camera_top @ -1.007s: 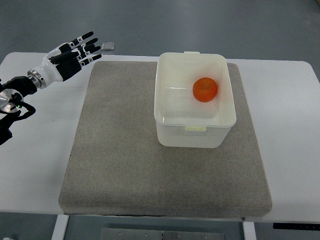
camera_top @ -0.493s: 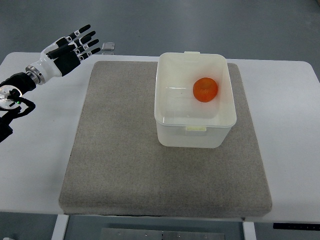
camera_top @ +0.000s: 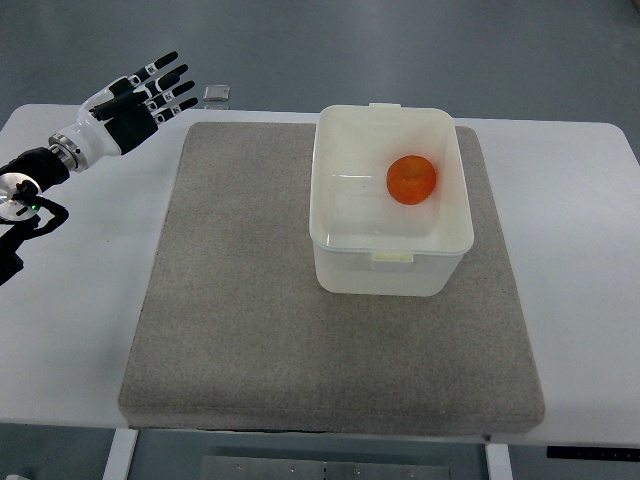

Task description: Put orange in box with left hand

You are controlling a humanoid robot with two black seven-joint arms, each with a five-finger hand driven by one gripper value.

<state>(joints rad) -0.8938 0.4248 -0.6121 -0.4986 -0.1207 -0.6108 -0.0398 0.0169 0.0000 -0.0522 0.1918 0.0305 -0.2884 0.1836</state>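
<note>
1. A white table (camera_top: pixel 570 190) with rounded corners stands on a grey-blue floor (camera_top: pixel 300 50).
2. A grey felt mat (camera_top: pixel 250 300) covers most of the tabletop under even, soft light.

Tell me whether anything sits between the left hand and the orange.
Only the box's own wall. The orange already lies inside the white box, and the left hand hovers open at the table's far left corner. The grey mat between them is bare.
</note>
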